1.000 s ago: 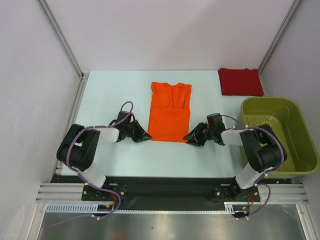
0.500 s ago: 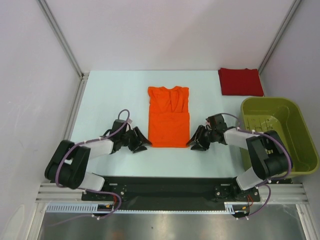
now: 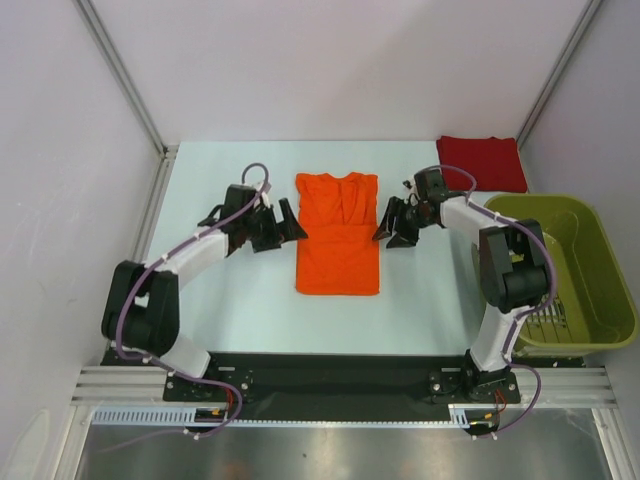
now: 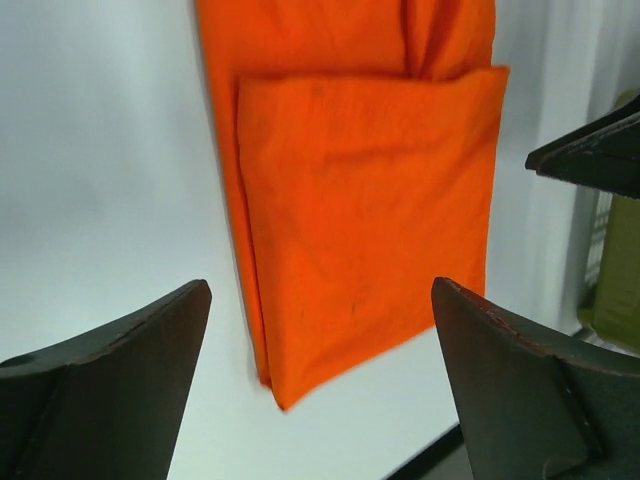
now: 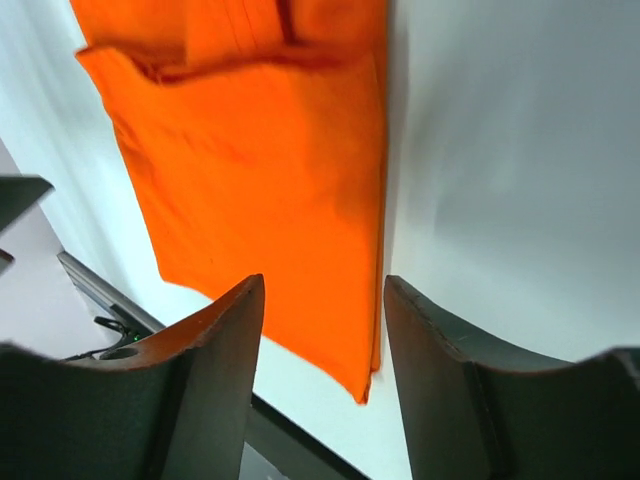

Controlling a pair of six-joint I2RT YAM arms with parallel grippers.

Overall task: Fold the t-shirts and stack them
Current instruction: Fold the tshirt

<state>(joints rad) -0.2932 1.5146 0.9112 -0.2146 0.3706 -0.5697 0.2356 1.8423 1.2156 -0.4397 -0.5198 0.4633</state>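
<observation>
Inventory, as seen from beside the rig:

- Orange t-shirt [image 3: 338,250]: is lying flat in the middle of the table [image 3: 230,300]. It is folded into a long, narrow strip, with the collar end pointing away from the arm bases. A doubled layer is covering its near half.
- Dark red t-shirt [image 3: 480,163]: is sitting as a small folded rectangle at the far right corner of the table. It is well apart from the orange one and just beyond the basket.
- Olive-green basket [image 3: 540,200]: is standing at the right edge of the table, beside the right arm.
- Left gripper [image 3: 290,225]: is sitting just beside the orange shirt's left edge, near mid-length. Its fingers are spread wide and gripping nothing.
- Right gripper [image 3: 392,228]: is sitting just beside the shirt's right edge, opposite the left one. Its fingers are parted less widely and nothing is pinched between them. Orange cloth is showing through the gap in its wrist view.
- The left gripper is clear of the tabletop; whether the right one is touching it, I cannot tell.
</observation>
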